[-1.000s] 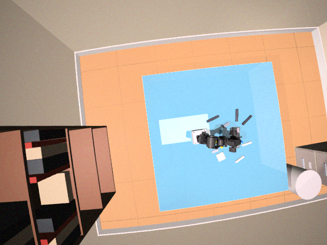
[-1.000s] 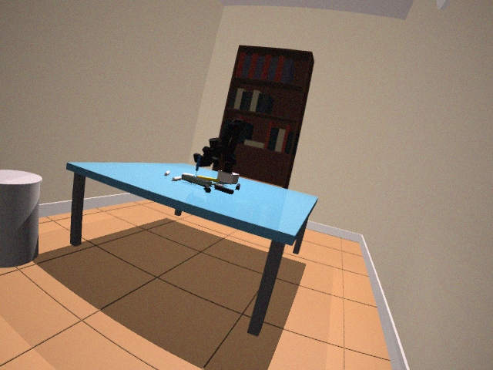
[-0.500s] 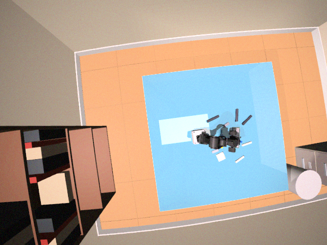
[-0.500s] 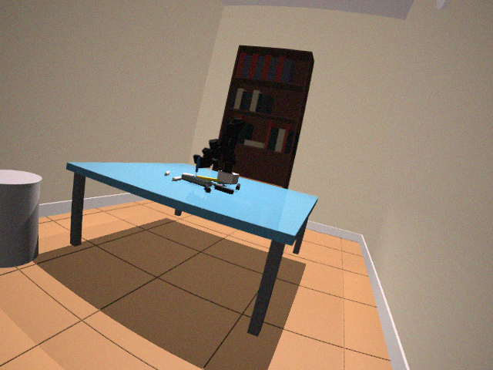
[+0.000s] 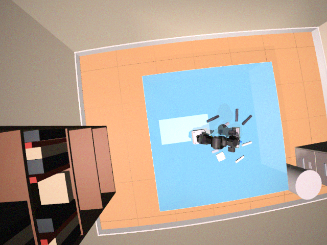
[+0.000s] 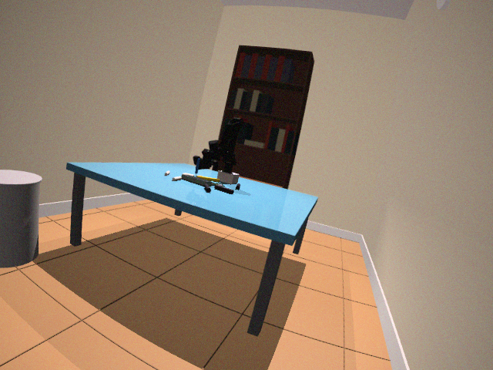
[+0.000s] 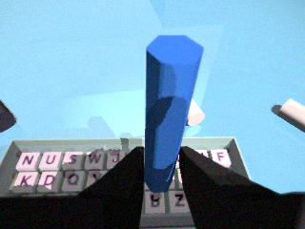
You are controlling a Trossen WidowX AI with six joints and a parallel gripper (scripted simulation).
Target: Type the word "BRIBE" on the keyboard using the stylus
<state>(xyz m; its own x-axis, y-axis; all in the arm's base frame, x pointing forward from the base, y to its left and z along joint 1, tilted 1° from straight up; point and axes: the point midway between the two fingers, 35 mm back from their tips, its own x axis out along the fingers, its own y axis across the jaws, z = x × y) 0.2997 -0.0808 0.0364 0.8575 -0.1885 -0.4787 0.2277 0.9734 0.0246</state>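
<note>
My gripper (image 7: pixel 161 155) is shut on the blue stylus (image 7: pixel 172 91) (image 6: pixel 197 165) (image 5: pixel 240 141), which stands nearly upright between the fingertips. The keyboard (image 7: pixel 214 142) (image 6: pixel 191 179) (image 5: pixel 237 129) lies below, a grey tray of pale lettered keys. In the wrist view, the stylus's lower end shows just above the B key (image 7: pixel 154 203), with the Z key (image 7: pixel 179 201) to its right. Whether it touches a key I cannot tell. N, U, S, W, J, K, D, Q and F are legible; the fingers and stylus hide several middle keys, and R is not readable.
Dark rods (image 5: pixel 236 115) (image 7: pixel 6 116) lie beyond one end of the keyboard. White rods (image 5: pixel 247 143) (image 7: pixel 293 114) and a white block (image 5: pixel 220 156) lie on the other side. A yellow object (image 6: pixel 207 178) lies between the keyboard and the arm's pale base (image 6: pixel 228 177) (image 5: pixel 195 137).
</note>
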